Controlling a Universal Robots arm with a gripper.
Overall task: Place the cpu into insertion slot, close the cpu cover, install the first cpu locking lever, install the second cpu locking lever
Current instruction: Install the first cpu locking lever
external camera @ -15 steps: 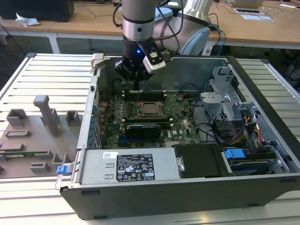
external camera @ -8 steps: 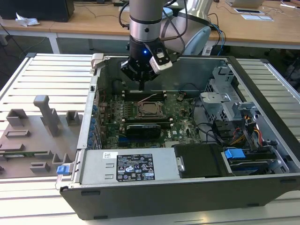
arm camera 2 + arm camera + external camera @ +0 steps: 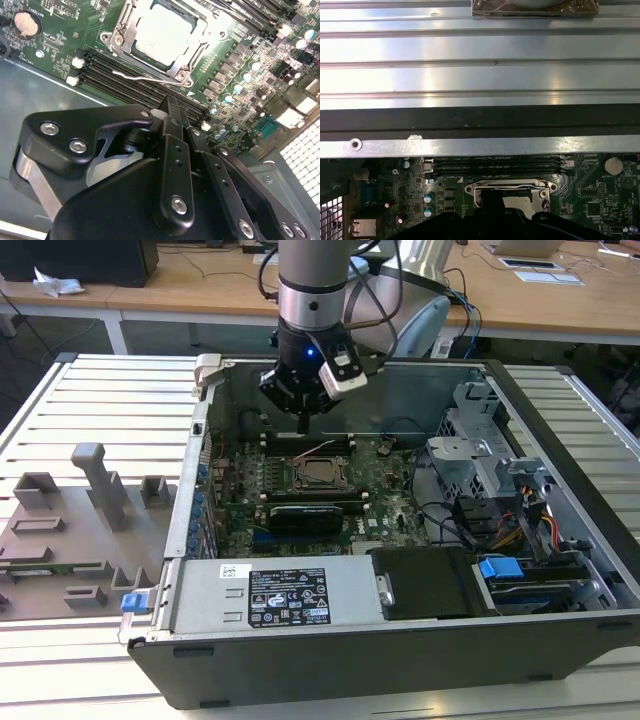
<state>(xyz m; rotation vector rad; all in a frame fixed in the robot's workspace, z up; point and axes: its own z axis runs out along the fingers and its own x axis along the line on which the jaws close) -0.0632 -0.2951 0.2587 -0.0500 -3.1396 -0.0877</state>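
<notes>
One gripper is hanging above the board, near the cpu. Second wrist view: fingers are clenching on nothing, probably for poking; cpu is sitting in the insertion slot, cpu cover lying over it. First wrist view: cover is framing the cpu, pinning it.

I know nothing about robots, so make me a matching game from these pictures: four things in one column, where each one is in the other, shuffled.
1. silvery-grey square cpu
2. round silver coin battery
3. black gripper
4. white printed label

a. over the long black memory slots
b. on the grey metal box
c. on the green circuit board
d. within the thin silvery cpu cover

Pairs: 1-d, 2-c, 3-a, 4-b.
</notes>
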